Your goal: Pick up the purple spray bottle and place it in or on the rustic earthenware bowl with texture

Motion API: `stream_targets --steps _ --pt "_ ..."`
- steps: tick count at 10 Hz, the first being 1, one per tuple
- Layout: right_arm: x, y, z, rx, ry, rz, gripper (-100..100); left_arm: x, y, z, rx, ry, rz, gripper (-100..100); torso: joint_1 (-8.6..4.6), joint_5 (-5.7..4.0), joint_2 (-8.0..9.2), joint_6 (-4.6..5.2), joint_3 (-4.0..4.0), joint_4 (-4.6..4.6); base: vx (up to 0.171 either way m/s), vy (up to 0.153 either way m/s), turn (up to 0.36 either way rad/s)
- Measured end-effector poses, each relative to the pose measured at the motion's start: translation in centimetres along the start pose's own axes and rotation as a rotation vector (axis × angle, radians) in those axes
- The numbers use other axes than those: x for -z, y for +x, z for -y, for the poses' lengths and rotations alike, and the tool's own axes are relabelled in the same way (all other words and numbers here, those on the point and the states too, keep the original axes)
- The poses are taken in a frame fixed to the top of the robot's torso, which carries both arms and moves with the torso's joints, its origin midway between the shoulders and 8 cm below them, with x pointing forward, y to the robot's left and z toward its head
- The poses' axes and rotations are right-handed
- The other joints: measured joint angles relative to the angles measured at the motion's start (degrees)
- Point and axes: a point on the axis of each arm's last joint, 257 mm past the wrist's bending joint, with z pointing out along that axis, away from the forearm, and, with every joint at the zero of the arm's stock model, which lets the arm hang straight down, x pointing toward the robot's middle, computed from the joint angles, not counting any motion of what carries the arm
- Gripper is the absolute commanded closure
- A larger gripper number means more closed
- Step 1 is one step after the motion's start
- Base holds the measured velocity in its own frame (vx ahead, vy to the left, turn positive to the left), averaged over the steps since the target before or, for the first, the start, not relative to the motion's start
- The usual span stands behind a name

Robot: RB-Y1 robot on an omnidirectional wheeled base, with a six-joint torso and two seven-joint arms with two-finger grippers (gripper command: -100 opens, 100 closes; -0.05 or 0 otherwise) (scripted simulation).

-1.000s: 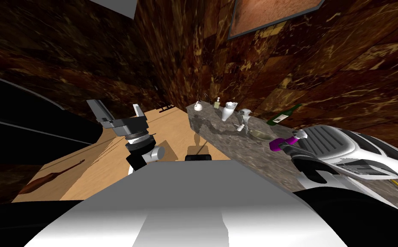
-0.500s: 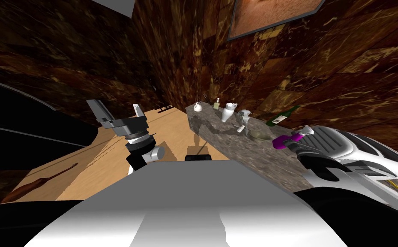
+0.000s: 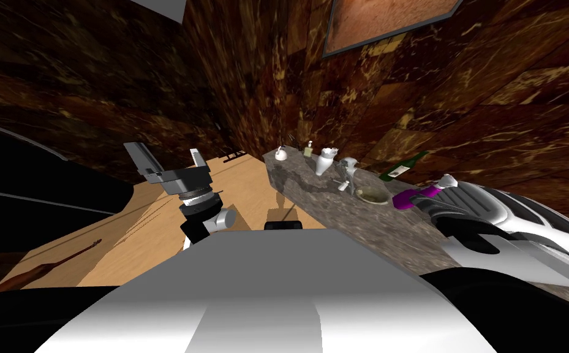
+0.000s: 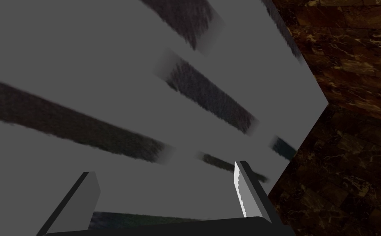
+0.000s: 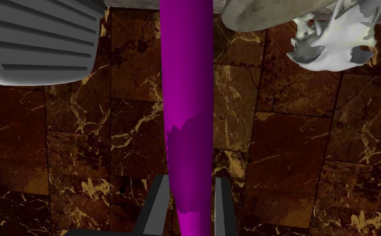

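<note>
As my hand has risen over the last second, my right tool (image 5: 190, 178) stays clamped on the purple bottle (image 5: 187, 82). Both fingers (image 5: 158, 205) press its sides near one end, and the bottle now hangs higher above the desk (image 3: 313, 202) than it did, its white cap tipped up and away from me. I judge the pick-up done; what is left is the short carry and the release.

The bowl (image 3: 372, 195), a dull olive-grey, sits on the desk near the tool, on its left side, just beyond the bottle's free end. Next past the bowl is a pale, lumpy figure (image 3: 347, 171), close enough to clip if I overshoot. Past that stands a white vase (image 3: 324, 162). On the tool's right a white ribbed rack (image 3: 509, 205) crowds my forearm. A green bottle (image 3: 404, 164) leans by the wall beyond the tool.

My left tool (image 3: 166, 156) is well apart over the wooden floor, fingers spread and holding nothing.
</note>
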Motion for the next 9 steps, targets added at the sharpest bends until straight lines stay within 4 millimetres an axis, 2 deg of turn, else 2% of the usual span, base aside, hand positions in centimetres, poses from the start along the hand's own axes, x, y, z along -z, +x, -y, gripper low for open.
stream_targets --steps 4,5,9 --pt "-0.2 -2.4 -0.6 -0.03 -0.004 0.005 100 0.0 0.0 0.0 0.0 0.0 0.0 0 0.11 0.04 -0.05 -0.09 -0.01 0.02 0.052 -0.02 -0.021" --pt "-0.2 -2.5 -0.6 -0.031 -0.004 0.005 -100 0.0 0.0 0.0 0.0 0.0 0.0 0 0.15 0.01 0.05 -0.08 0.03 0.03 0.006 -0.002 0.003" --pt "-0.2 -2.5 -0.6 -0.031 -0.004 0.006 -100 0.0 0.0 0.0 0.0 0.0 0.0 0 0.19 0.02 0.21 -0.07 0.13 0.07 0.0 0.0 0.0"
